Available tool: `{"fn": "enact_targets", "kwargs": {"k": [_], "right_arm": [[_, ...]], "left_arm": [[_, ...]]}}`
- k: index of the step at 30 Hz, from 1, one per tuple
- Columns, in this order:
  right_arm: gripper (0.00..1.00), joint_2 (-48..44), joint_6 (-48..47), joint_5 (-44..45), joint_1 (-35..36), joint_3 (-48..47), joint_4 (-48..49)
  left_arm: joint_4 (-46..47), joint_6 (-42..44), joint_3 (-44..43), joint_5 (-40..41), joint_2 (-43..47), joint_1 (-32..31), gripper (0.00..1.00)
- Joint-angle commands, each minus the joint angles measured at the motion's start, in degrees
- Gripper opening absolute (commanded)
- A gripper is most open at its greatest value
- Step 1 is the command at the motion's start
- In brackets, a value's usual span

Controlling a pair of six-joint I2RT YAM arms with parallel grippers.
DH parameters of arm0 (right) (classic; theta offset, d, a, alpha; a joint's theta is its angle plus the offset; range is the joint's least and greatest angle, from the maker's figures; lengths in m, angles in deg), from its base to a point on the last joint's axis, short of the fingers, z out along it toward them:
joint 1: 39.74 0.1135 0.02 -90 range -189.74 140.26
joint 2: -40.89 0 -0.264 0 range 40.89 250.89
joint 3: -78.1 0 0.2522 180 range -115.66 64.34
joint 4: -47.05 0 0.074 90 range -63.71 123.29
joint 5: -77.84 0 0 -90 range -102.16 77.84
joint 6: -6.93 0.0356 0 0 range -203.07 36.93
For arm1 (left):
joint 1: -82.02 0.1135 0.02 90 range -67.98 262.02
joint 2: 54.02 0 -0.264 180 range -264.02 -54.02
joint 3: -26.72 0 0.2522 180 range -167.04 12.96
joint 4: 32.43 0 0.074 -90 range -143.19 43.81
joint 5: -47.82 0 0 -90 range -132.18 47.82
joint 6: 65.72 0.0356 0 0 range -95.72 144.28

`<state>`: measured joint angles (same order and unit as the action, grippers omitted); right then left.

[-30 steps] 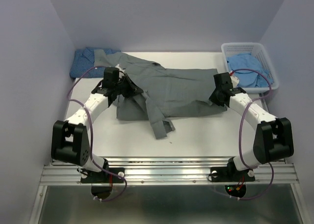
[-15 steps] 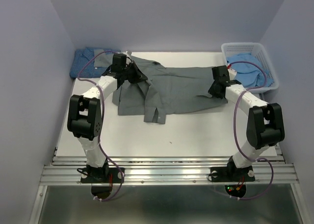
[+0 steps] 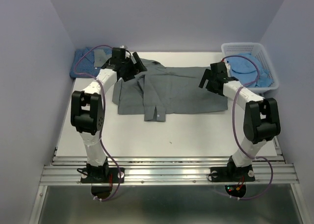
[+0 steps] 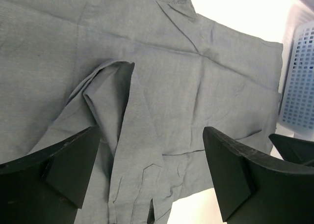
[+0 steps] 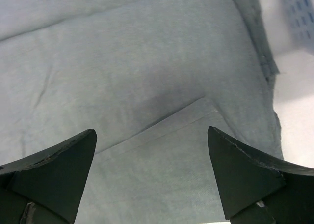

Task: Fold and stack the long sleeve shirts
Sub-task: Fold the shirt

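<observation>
Both my pincers are spread wide, pinching nothing. My left gripper (image 3: 133,67) hovers over the collar end of the grey shirt (image 3: 171,89), my right gripper (image 3: 206,79) over its hem end. The grey shirt lies flat across the table (image 3: 196,130). A dark blue shirt (image 3: 83,62) lies far left. A pale blue shirt (image 3: 250,67) sits in the basket (image 3: 267,54), far right.

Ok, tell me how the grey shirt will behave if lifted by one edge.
The grey shirt will probably flop and drape: it lies flat with soft creases and a folded sleeve. Likely light, being thin cloth. Pushed, it would probably bunch rather than slide.
</observation>
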<state>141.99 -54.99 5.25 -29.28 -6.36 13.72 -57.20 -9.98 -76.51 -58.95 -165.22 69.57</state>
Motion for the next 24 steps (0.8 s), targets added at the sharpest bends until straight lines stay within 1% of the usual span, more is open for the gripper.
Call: {"fn": "enact_targets", "kwargs": {"k": [1, 4, 5, 8, 10, 12, 13, 14, 15, 16, 17, 19, 21, 22, 24], "right_arm": [[1.0, -6.5, -4.3, -7.2, -0.4, -0.6, 3.6], [1.0, -8.6, -3.9, -10.2, -0.4, 2.7, 3.4], [1.0, -9.5, -4.1, -12.5, -0.4, 6.1, 5.1], [1.0, -9.2, -5.0, -16.4, 0.4, 8.5, 6.3], [1.0, -8.3, -8.7, -18.6, 4.6, 7.9, 6.1], [1.0, -8.2, -13.9, -15.7, 9.9, 6.9, 5.8], [1.0, -8.0, -15.0, -16.2, 14.4, 6.4, 5.5], [1.0, -7.8, -14.9, -16.5, 16.2, 5.8, 5.1], [1.0, -7.6, -14.4, -17.4, 17.7, 5.7, 5.3], [1.0, -7.4, -13.2, -20.4, 19.2, 6.0, 6.2], [1.0, -7.1, -12.0, -20.4, 22.4, 6.3, 7.1], [1.0, -6.2, -9.8, -21.6, 25.2, 5.1, 8.6], [1.0, -2.9, -6.8, -20.8, 28.1, 3.3, 8.1], [1.0, -1.6, -2.6, -20.1, 28.7, 2.2, 7.5], [1.0, 1.3, 1.3, -15.2, 30.5, 0.4, 5.8]], "left_arm": [[-0.8, 2.0, 1.5, 2.4, 6.5, 0.3, 0.99], [1.3, 0.6, 7.8, 2.8, 12.1, 0.3, 0.99], [2.2, 0.1, 12.7, 2.7, 14.4, 0.2, 0.99], [4.8, -1.9, 18.6, 2.5, 16.1, 0.2, 0.99], [4.6, -2.7, 21.7, 3.2, 16.1, 0.2, 0.99], [4.1, -3.4, 24.9, 5.0, 16.7, 0.3, 0.99], [3.8, -3.4, 25.9, 5.9, 17.3, 0.3, 0.99], [3.7, -4.5, 27.1, 6.9, 18.0, 0.3, 0.99], [3.8, -4.6, 29.9, 7.7, 19.9, 0.3, 0.99], [4.3, -4.8, 31.1, 8.4, 20.9, 0.3, 0.99], [4.4, -5.2, 32.3, 8.9, 22.0, 0.4, 0.99], [4.3, -6.1, 35.1, 10.7, 25.3, 0.4, 0.99], [4.1, -6.9, 37.3, 12.1, 28.1, 0.6, 0.99], [3.5, -7.0, 37.9, 13.3, 29.0, 0.8, 0.99], [3.2, -7.2, 39.7, 14.0, 31.4, 1.1, 0.99]]}}
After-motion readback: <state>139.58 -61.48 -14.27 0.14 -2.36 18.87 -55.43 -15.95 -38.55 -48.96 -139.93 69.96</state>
